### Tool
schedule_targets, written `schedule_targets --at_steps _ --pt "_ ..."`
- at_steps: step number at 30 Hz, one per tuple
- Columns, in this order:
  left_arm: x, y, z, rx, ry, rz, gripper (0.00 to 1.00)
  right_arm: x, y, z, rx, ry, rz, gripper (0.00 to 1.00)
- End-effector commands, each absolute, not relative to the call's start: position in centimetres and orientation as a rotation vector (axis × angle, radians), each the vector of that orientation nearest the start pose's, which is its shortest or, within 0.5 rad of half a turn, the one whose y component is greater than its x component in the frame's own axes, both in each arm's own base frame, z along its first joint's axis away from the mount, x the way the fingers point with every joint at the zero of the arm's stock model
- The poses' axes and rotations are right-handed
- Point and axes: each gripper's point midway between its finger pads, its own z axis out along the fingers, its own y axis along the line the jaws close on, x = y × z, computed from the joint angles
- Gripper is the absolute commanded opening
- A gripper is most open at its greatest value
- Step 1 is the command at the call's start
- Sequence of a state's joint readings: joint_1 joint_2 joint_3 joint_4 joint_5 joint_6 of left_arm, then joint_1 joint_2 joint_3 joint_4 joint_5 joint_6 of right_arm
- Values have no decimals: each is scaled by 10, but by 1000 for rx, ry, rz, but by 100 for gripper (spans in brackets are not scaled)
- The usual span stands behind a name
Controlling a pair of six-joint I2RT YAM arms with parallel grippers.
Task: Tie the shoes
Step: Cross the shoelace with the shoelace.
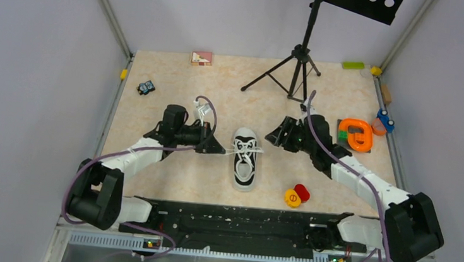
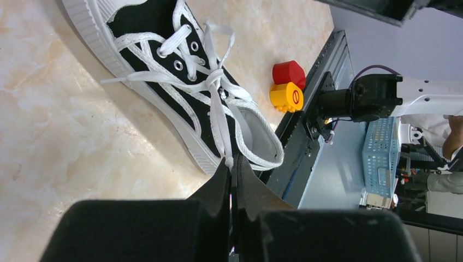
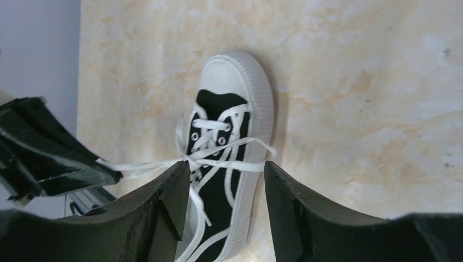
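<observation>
The black sneaker (image 1: pixel 245 159) with white toe cap lies mid-table, toe pointing away from the arms. Its white laces (image 1: pixel 245 147) are crossed in a first knot over the tongue. My left gripper (image 1: pixel 220 149), just left of the shoe, is shut on the end of one lace (image 2: pixel 220 120), which runs taut from the knot to the fingertips (image 2: pixel 225 173). My right gripper (image 1: pixel 272 136) is open and empty, right of the shoe, apart from it. In the right wrist view the shoe (image 3: pixel 226 158) shows between the fingers (image 3: pixel 173 188), with a loose lace end (image 3: pixel 256 143) over its side.
A red and a yellow round piece (image 1: pixel 296 195) lie right of the shoe's heel. A black tripod (image 1: pixel 293 67) stands at the back. Orange rings (image 1: pixel 356 133) and small toys sit at the right edge. A small toy car (image 1: pixel 146 87) and a wooden block (image 1: pixel 201 58) lie far left.
</observation>
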State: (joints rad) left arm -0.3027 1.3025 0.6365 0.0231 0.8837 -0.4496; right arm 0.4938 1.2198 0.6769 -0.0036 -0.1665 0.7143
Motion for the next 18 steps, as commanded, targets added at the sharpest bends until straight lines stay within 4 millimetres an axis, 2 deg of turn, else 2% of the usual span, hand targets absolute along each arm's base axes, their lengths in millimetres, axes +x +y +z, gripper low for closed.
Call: schedule_targets --at_steps 1,4,7,13,18 --pt "241 -232 144 412 2203 -1398 0 263 258 158 -46 2219 1002 54" --pt "241 -232 141 403 2211 -1391 0 241 281 143 -163 2280 999 55" --pt "240 -231 137 392 2224 -1398 0 229 295 130 -223 2312 1025 54" --pt "240 -232 137 380 2211 -1404 0 235 312 124 -291 2313 1043 49" --pt "240 -233 138 381 2205 -1410 0 246 316 117 -305 2320 993 47"
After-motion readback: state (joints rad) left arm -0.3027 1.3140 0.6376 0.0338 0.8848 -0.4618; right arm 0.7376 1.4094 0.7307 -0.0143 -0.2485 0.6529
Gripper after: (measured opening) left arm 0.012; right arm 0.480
